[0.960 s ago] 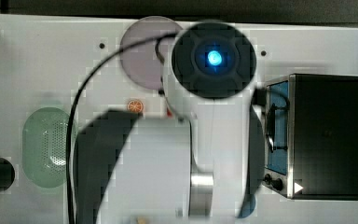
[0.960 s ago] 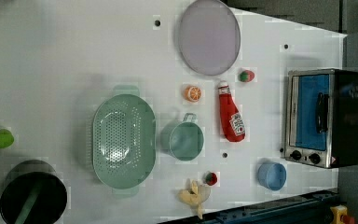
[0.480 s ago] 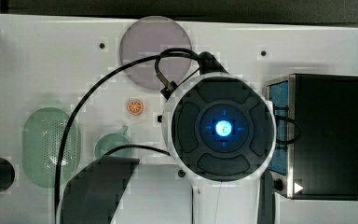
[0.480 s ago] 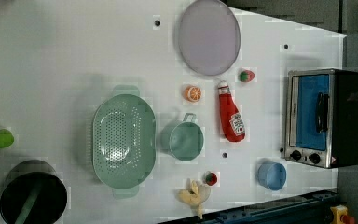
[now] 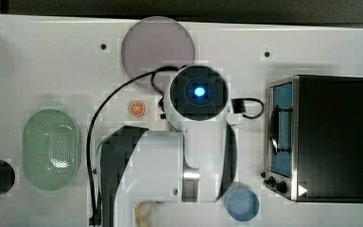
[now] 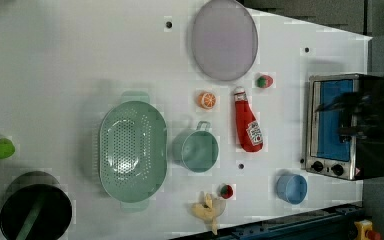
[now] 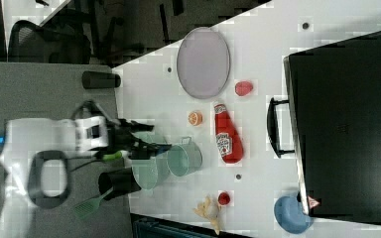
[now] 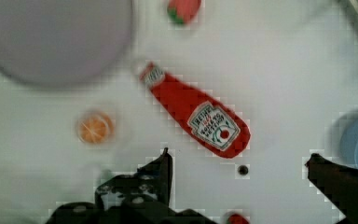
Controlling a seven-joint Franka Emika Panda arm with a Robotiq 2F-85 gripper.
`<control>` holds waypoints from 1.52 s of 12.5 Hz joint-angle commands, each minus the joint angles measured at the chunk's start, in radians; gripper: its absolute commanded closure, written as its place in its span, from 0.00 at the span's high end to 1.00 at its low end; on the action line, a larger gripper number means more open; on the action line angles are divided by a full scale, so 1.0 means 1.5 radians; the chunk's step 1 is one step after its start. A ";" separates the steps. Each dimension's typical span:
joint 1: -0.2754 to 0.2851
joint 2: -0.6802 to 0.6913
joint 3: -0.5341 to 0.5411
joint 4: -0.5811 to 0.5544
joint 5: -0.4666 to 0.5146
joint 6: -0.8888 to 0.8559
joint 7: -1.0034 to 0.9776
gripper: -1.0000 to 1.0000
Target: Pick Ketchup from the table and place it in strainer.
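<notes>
The ketchup bottle (image 6: 247,127) lies flat on the white worktop (image 6: 70,60), untouched, its white cap pointing toward the grey plate (image 6: 224,39) at the worktop's far edge in the left view. An orange slice (image 6: 206,100) sits just beside the cap end, a strawberry (image 6: 264,81) lies near it on the other side, and the toaster oven (image 6: 342,125) stands well apart, at the worktop's edge on the left view's right. The strainer (image 6: 132,150) rests near the middle of the worktop with nothing in it, a green cup (image 6: 196,149) between it and the bottle. In the wrist view the claw (image 8: 237,163) hangs above the bottle with its fingers (image 8: 161,170) spread wide, holding nothing.
</notes>
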 commanded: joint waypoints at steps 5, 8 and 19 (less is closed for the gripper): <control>-0.001 0.017 0.001 -0.162 0.000 0.183 -0.493 1.00; -0.001 0.053 0.001 -0.210 0.000 0.294 -0.516 1.00; 0.001 0.259 0.006 -0.200 -0.071 0.479 -0.510 1.00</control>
